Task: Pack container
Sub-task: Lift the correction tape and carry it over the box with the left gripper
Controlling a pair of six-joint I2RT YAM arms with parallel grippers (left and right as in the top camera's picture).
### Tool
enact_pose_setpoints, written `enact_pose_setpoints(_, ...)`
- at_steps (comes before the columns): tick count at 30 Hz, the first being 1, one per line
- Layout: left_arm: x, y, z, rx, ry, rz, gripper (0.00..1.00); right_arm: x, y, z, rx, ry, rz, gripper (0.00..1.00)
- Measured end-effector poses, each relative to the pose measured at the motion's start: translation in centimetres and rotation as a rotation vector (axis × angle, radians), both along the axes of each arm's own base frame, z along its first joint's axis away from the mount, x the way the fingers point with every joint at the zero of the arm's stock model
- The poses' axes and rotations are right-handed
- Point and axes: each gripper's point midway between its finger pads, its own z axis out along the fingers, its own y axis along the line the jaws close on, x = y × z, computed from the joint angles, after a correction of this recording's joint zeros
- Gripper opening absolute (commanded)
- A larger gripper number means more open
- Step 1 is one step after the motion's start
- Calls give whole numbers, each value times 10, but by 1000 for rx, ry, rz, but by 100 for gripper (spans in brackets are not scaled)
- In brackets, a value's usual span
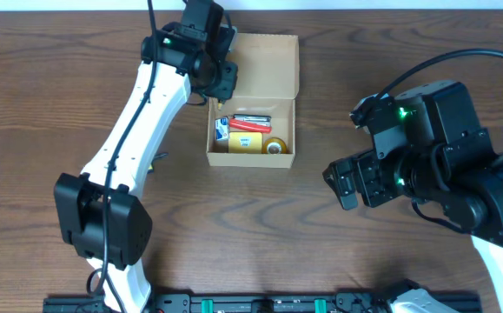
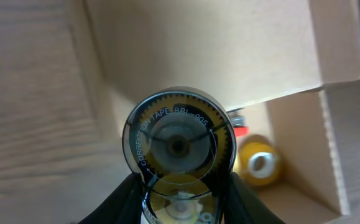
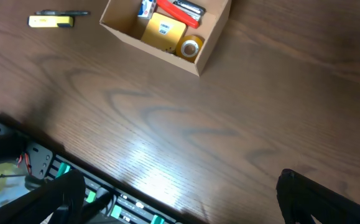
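Left gripper (image 2: 183, 200) clamped on round clear correction-tape dispenser (image 2: 178, 146), over left rear corner of open tan cardboard container (image 1: 253, 157). Right gripper (image 1: 348, 183) jaws apart, well right of it.

Held item: your left gripper (image 2: 181, 202) clamps a round clear-plastic correction tape dispenser (image 2: 178, 146) with a yellow toothed wheel inside, one black finger (image 2: 125, 198) pressing each side.
Lettering: you can read "CORRECTION TAPE" curving round its rim.
Behind it: a tan cardboard box (image 2: 301, 134), its lid flap open.
Inside the box: a yellow tape roll (image 2: 260, 163) and a small red item (image 2: 238, 130), mostly hidden.
Left edge: light wooden tabletop (image 2: 24, 93).
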Motion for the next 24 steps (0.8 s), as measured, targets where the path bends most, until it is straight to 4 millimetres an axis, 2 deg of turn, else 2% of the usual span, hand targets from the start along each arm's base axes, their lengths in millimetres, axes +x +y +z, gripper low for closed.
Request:
enact_pose_setpoints(6, -5, -8, 0, -31, 29, 54, 6, 0, 0, 0, 0, 0, 0, 99)
enact_pose_setpoints(12, -3, -4, -2, 22, 12, 109, 6, 0, 0, 0, 0, 0, 0, 99)
enact_pose_setpoints(16, -5, -8, -2, 16, 18, 155, 6, 0, 0, 0, 0, 0, 0, 99)
enact_pose_setpoints(21, -11, -33, -5, -3, 19, 146, 6, 0, 0, 0, 0, 0, 0, 99)
enact_pose_setpoints(24, -11, -56, -19, -6, 23, 118, 6, 0, 0, 0, 0, 0, 0, 99)
